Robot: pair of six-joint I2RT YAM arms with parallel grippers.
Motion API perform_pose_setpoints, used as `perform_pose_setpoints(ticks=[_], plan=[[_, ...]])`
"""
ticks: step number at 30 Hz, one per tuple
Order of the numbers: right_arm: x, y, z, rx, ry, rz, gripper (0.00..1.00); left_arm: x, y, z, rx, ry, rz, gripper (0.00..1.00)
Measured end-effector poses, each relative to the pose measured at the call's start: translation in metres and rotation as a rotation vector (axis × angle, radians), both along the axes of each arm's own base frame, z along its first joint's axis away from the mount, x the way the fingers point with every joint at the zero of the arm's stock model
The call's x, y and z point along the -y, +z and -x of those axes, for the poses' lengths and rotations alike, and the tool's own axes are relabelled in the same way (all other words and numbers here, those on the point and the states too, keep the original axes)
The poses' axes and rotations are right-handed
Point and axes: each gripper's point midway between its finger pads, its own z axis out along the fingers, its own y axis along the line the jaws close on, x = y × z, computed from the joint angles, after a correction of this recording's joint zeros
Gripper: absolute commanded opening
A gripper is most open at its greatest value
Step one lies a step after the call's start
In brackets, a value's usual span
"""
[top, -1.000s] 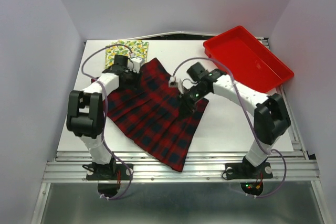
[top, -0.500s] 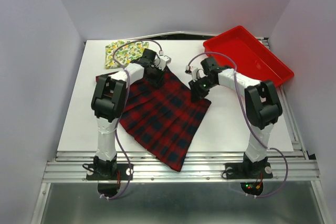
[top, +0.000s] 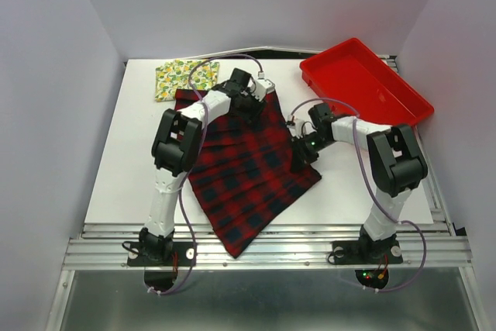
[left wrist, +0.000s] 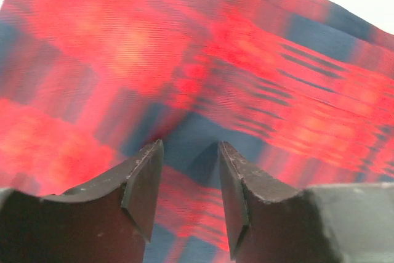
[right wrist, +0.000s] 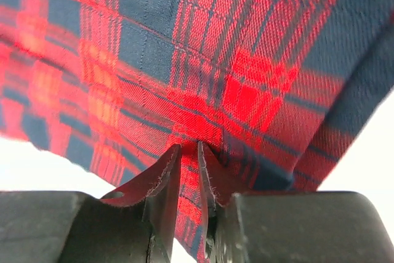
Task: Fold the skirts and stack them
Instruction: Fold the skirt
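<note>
The red-and-black plaid skirt [top: 248, 176] lies spread on the white table [top: 116, 176], its near corner reaching past the table's near edge between the two arm bases and its far end lying toward the back of the table. Midway up, at the skirt's right edge, the right gripper [top: 299, 159] is clenched on the cloth: in its wrist view the two fingers [right wrist: 163, 180] stand almost together with a ridge of plaid pinched between them, and white table shows on both sides below the cloth. Farther back, at the skirt's far end, the left gripper [top: 252, 105] is open over the skirt; its fingers [left wrist: 143, 183] stand partly apart with a dark fold of the blurred plaid rising into the gap. Beyond that, at the far left of the table, the cream-yellow lemon-print skirt [top: 186, 77] lies folded flat, its near right corner just beside the plaid skirt. At the far right sits a red plastic tray [top: 364, 87], apart from both skirts.
</note>
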Motion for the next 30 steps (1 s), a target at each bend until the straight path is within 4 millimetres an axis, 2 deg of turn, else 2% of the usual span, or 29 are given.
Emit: perform_pose_setpoints(ticks=[3,6,9,11,12,13,14,15,17,20,22,24,26,28,30], plan=[[-0.010,0.001,0.020,-0.096,-0.025,-0.056,0.24,-0.011,0.013,-0.011,0.023,0.030,0.023,0.55],[-0.028,0.006,0.039,-0.172,-0.017,-0.104,0.26,-0.022,0.040,-0.017,0.061,0.049,0.039,0.55],[-0.044,0.007,0.061,-0.223,0.026,-0.122,0.28,-0.035,0.086,-0.016,0.120,0.065,0.058,0.54],[-0.051,0.010,0.072,-0.233,0.054,-0.118,0.31,-0.040,0.110,-0.006,0.160,0.053,0.068,0.54],[-0.051,0.013,0.074,-0.220,0.064,-0.114,0.34,-0.046,0.129,0.012,0.197,0.034,0.072,0.55],[-0.051,0.018,0.073,-0.205,0.067,-0.116,0.39,-0.051,0.136,0.026,0.204,0.023,0.069,0.55],[-0.049,0.027,0.070,-0.161,0.079,-0.118,0.52,-0.059,0.147,0.046,0.226,0.006,0.067,0.55],[-0.048,0.035,0.068,-0.126,0.092,-0.123,0.57,-0.066,0.151,0.063,0.231,-0.006,0.060,0.56],[-0.049,0.076,0.055,0.045,0.148,-0.166,0.64,-0.084,0.167,0.105,0.256,-0.039,0.048,0.57],[-0.046,0.133,0.036,0.353,0.278,-0.194,0.66,-0.100,0.182,0.139,0.290,-0.063,0.038,0.60],[-0.037,0.163,0.034,0.574,0.388,-0.166,0.65,-0.109,0.182,0.157,0.296,-0.064,0.032,0.60],[-0.033,0.170,0.040,0.685,0.472,-0.121,0.64,-0.119,0.172,0.171,0.270,-0.050,0.008,0.57],[-0.032,0.160,0.052,0.741,0.568,-0.064,0.63,-0.129,0.153,0.176,0.216,-0.017,-0.029,0.57],[-0.032,0.137,0.057,0.721,0.632,-0.013,0.61,-0.136,0.132,0.175,0.156,0.023,-0.059,0.57],[-0.029,0.113,0.053,0.673,0.650,0.043,0.59,-0.143,0.106,0.169,0.084,0.078,-0.100,0.56]])
